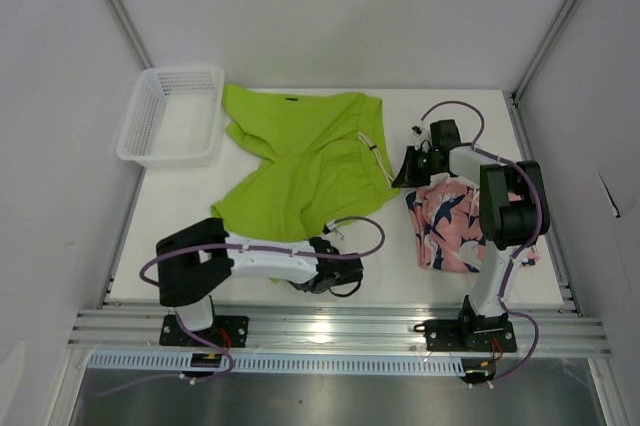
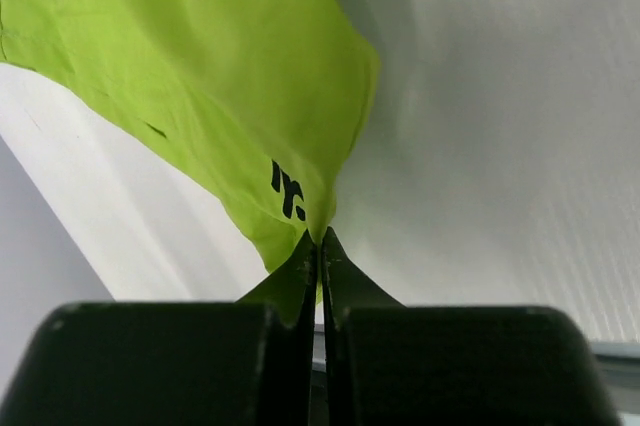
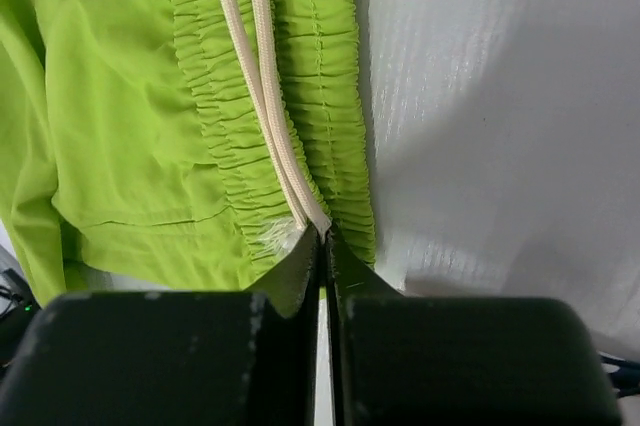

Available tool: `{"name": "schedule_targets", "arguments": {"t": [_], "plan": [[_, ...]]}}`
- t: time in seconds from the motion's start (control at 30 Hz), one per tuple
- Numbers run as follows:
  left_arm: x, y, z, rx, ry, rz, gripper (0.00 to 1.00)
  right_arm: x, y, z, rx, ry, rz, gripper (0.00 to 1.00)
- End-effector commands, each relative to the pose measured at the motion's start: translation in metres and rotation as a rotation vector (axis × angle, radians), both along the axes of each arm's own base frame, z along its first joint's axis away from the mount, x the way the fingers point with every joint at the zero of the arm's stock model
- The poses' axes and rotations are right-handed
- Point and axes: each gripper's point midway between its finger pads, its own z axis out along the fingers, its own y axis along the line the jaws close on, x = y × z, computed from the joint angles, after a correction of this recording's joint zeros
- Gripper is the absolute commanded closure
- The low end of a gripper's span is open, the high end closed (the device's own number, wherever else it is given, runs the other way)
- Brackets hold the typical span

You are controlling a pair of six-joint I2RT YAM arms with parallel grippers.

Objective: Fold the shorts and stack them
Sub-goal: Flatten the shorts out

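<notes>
The lime-green shorts lie spread flat in the middle of the table, waistband and white drawstring to the right. My left gripper is shut on the near corner of a leg hem, beside a small black mark. At the waistband's near end my right gripper is shut on the gathered edge, right where the drawstring ends. The coral-pink printed shorts lie folded on the right, partly under the right arm.
A white mesh basket stands at the back left, touching the green shorts' far corner. Grey walls and metal posts close in the table on three sides. An aluminium rail runs along the near edge.
</notes>
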Motion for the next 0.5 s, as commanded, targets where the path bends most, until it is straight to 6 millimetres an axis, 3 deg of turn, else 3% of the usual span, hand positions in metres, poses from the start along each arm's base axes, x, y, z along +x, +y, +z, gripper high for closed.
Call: {"name": "schedule_targets", "arguments": {"t": [0.0, 0.2, 0.3, 0.47], "plan": [[0.006, 0.003, 0.024, -0.134, -0.041, 0.083, 1.00, 0.004, -0.007, 0.026, 0.059, -0.023, -0.025, 1.00], [0.009, 0.010, 0.052, -0.244, -0.060, 0.147, 1.00, 0.022, -0.053, 0.051, 0.053, -0.022, -0.151, 1.00], [0.008, 0.005, 0.056, -0.266, -0.038, 0.123, 1.00, 0.032, -0.057, 0.059, 0.042, -0.024, -0.151, 1.00], [0.009, 0.008, 0.070, -0.268, -0.050, 0.103, 1.00, 0.046, -0.066, 0.052, 0.033, 0.027, -0.162, 1.00]]}}
